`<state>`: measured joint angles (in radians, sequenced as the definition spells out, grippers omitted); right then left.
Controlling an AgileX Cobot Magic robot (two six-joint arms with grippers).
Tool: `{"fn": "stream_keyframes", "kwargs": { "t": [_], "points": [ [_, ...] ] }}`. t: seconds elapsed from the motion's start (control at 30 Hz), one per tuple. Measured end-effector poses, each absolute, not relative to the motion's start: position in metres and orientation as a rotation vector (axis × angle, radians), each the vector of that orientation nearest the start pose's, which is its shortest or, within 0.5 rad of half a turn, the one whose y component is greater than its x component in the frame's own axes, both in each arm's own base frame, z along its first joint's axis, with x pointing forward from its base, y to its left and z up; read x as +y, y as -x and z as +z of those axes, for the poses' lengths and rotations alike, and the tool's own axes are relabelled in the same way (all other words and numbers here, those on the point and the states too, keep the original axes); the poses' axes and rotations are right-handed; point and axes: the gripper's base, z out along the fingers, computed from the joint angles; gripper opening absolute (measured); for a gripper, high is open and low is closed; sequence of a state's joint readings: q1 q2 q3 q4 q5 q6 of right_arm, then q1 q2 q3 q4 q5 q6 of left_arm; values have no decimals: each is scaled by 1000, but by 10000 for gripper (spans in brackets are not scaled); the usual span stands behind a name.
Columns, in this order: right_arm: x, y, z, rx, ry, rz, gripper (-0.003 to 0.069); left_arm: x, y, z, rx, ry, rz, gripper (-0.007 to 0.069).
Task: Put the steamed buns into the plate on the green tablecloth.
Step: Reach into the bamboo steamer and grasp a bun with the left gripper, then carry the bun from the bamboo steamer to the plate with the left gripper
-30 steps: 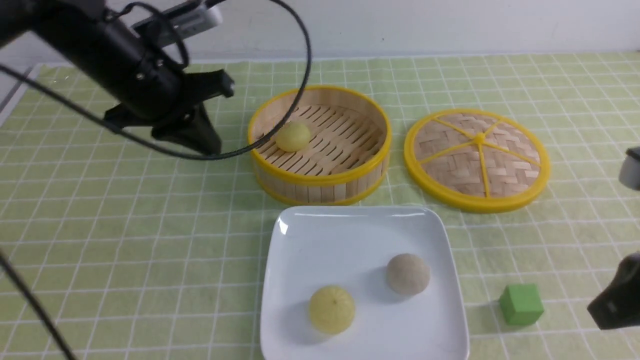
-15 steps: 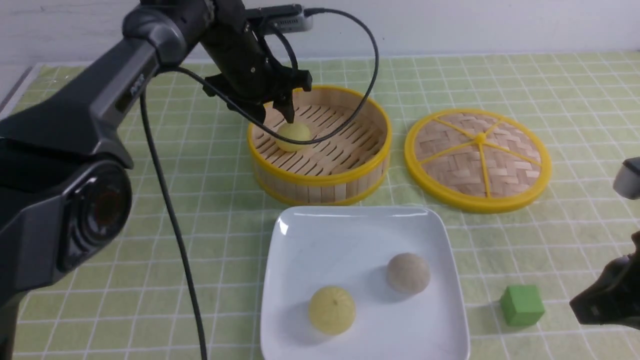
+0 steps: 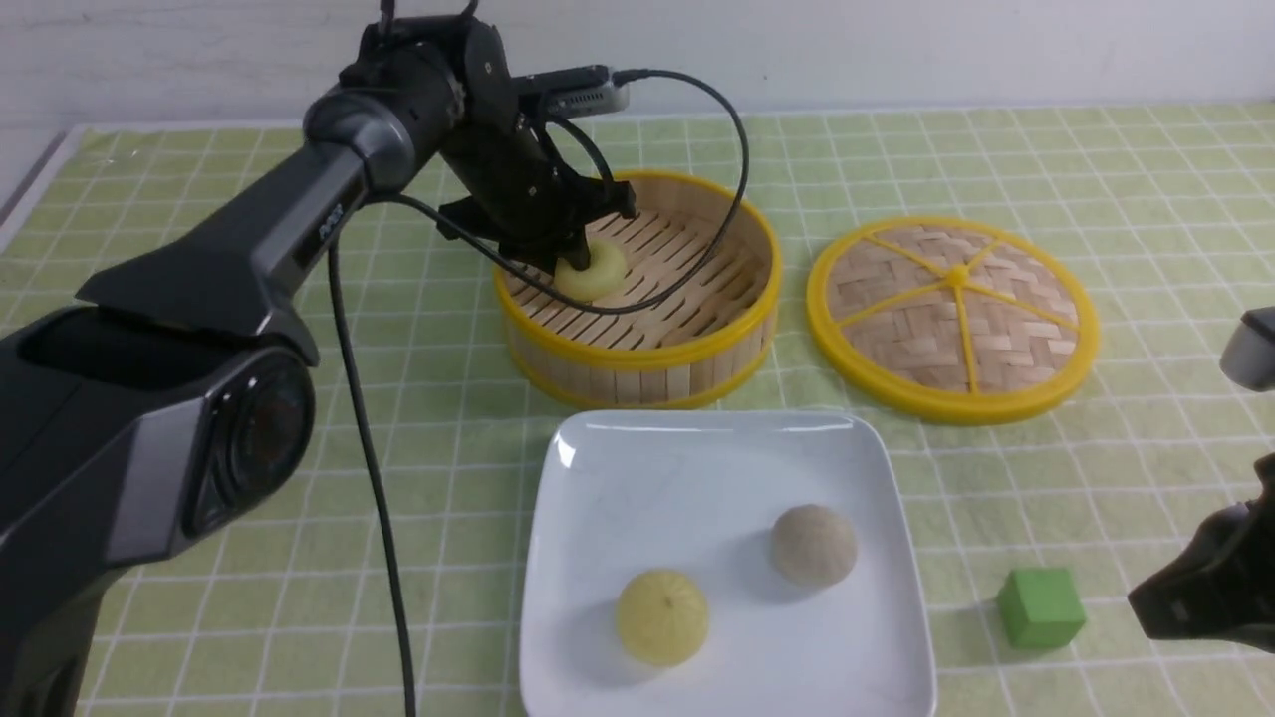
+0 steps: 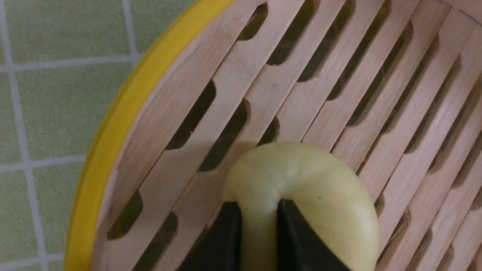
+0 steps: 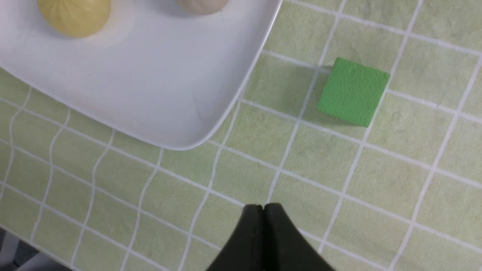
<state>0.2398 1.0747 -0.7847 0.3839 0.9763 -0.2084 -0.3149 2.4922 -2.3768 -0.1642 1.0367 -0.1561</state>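
Note:
A pale yellow steamed bun lies in the bamboo steamer basket. My left gripper is closing on it, and its black fingertips press a dent into the soft top. Two more steamed buns rest on the white square plate on the green tablecloth: a yellow one and a greyish one. My right gripper is shut on nothing, low over the cloth right of the plate.
The woven steamer lid lies flat to the right of the basket. A green cube sits between the plate and my right gripper. The left arm's cable hangs down over the cloth left of the plate.
My left arm swung from the left over the basket, came down and its jaws are closing on the yellow bun there. The right gripper barely shifted.

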Motion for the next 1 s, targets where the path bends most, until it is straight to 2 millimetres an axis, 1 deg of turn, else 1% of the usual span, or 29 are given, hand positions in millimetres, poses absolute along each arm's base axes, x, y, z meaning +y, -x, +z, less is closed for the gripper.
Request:
{"fn": "stream_keyframes", "kwargs": {
  "t": [0.03, 0.07, 0.1, 0.13, 0.17, 0.2, 0.23, 0.3, 0.4, 0.43, 0.47, 0.5, 0.57, 0.6, 0.63, 0.67, 0.7, 0.73, 0.77, 0.8, 0.83, 0.87, 0.9, 0.93, 0.97, 1.0],
  "points": [
    [71, -173, 282, 2687, 399, 503, 3, -181, -513, 199, 2662, -149, -372, 69],
    [71, -173, 282, 2687, 399, 503, 5, -181, -510, 204, 2673, -145, -382, 32],
    [71, -173, 282, 2687, 399, 503, 5, -181, -510, 204, 2675, -146, -383, 30],
    [71, -173, 282, 2689, 399, 503, 6, -181, -507, 213, 2678, -141, -407, 22],
    [71, -173, 282, 2690, 399, 503, 6, -181, -506, 214, 2678, -139, -411, 22],
    [71, -173, 282, 2692, 400, 504, 8, -181, -501, 228, 2678, -141, -437, 20],
    [71, -173, 282, 2693, 401, 504, 8, -181, -500, 230, 2678, -141, -440, 20],
    [71, -172, 281, 2698, 410, 505, 11, -178, -483, 269, 2684, -165, -459, 18],
    [71, -172, 281, 2702, 423, 504, 12, -172, -457, 329, 2605, -189, -517, 19],
    [71, -171, 281, 2703, 425, 505, 13, -171, -451, 340, 2587, -200, -523, 19],
    [71, -171, 281, 2703, 427, 503, 15, -169, -442, 356, 2555, -218, -529, 19],
    [71, -171, 281, 2704, 429, 503, 16, -168, -430, 372, 2529, -241, -535, 19],
    [71, -171, 281, 2703, 433, 502, 18, -168, -403, 391, 2516, -283, -549, 19],
    [71, -171, 281, 2703, 433, 502, 20, -170, -396, 389, 2537, -297, -548, 19],
    [71, -171, 281, 2703, 433, 502, 20, -174, -384, 388, 2559, -327, -549, 19],
    [71, -171, 281, 2703, 433, 502, 22, -179, -376, 379, 2600, -356, -546, 20],
    [71, -171, 281, 2703, 433, 502, 22, -180, -374, 373, 2623, -359, -542, 20],
    [71, -171, 281, 2702, 433, 503, 25, -190, -364, 352, 2700, -405, -535, 20],
    [71, -171, 281, 2702, 433, 503, 26, -196, -358, 338, 2752, -427, -528, 22],
    [71, -171, 281, 2702, 433, 503, 27, -206, -350, 310, 2841, -470, -499, 27],
    [71, -171, 281, 2702, 433, 503, 27, -208, -349, 309, 2843, -479, -496, 28],
    [72, -171, 281, 2702, 429, 511, 31, -224, -340, 278, 2903, -550, -440, 42],
    [72, -171, 281, 2701, 426, 518, 34, -233, -337, 261, 2909, -582, -406, 55],
    [72, -171, 282, 2701, 424, 523, 35, -240, -336, 252, 2902, -609, -374, 73],
    [72, -171, 282, 2701, 424, 523, 36, -240, -336, 250, 2902, -604, -375, 73],
    [73, -171, 282, 2700, 422, 526, 38, -248, -337, 240, 2881, -614, -329, 111]
  ]
}}
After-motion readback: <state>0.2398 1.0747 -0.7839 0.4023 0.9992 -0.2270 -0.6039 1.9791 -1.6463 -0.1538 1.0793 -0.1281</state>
